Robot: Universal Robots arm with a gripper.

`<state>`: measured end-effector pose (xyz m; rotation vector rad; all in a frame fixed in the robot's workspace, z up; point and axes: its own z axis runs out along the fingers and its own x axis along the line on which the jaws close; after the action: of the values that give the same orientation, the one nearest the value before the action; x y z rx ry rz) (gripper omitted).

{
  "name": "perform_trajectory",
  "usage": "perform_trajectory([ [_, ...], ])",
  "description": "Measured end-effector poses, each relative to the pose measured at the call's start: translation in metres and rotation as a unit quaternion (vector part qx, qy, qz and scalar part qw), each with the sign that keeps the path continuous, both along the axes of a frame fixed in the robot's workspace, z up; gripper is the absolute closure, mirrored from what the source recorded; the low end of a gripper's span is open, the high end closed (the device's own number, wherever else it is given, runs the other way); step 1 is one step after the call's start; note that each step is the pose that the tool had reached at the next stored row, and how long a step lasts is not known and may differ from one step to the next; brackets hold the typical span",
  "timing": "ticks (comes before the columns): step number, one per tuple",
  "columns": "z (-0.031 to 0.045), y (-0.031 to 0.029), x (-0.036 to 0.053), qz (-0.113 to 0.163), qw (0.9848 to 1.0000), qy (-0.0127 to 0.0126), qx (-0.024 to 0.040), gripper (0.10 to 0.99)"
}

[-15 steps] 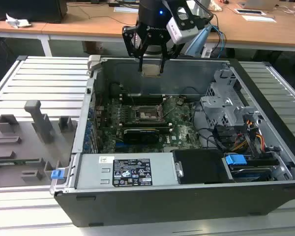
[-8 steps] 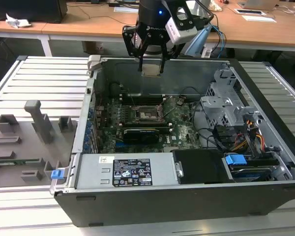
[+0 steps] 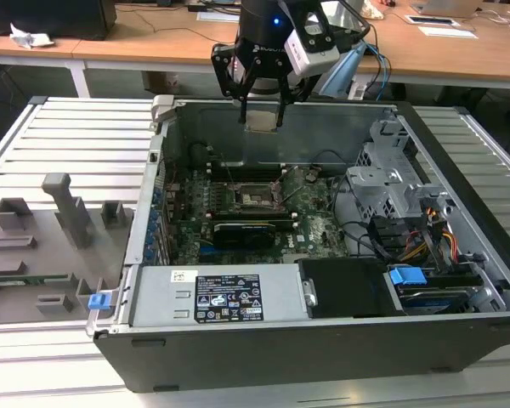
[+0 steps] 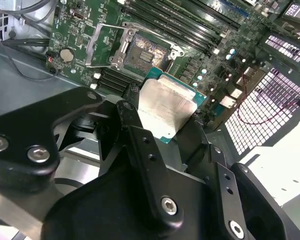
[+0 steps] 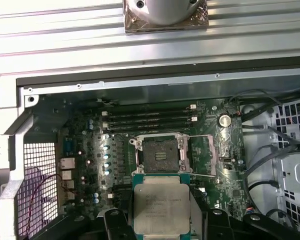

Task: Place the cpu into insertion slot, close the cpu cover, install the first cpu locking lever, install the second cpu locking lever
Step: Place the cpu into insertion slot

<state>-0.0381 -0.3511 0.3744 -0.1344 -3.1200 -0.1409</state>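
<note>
My gripper [image 3: 262, 112] hangs over the inside of the open computer case, shut on the cpu [image 3: 262, 120]. In both wrist views the cpu [image 5: 161, 207] [image 4: 165, 106] shows its dull silver top and green edge, clamped between black fingers [image 4: 131, 122]. The insertion slot [image 5: 160, 156] [image 4: 146, 50] [image 3: 251, 197] lies open on the green motherboard, below the chip and apart from it. The cpu cover [image 4: 106, 44] [image 5: 202, 156] is swung open beside the slot. A thin locking lever [image 5: 206, 175] lies loose by the cover.
Case walls [image 3: 166, 153] ring the board. A long black card [image 3: 242, 231] lies in front of the socket, with memory slots [image 5: 150, 120] behind it. A power supply [image 3: 225, 297] and a drive cage [image 3: 391, 174] stand nearby. A grey fixture tray [image 3: 42, 246] sits at the exterior view's left.
</note>
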Motion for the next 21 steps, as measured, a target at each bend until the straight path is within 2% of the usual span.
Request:
perform_trajectory([
  [21,0.0000,0.0000,0.0000,-0.016,0.9999,0.0000,0.0000,0.545],
])
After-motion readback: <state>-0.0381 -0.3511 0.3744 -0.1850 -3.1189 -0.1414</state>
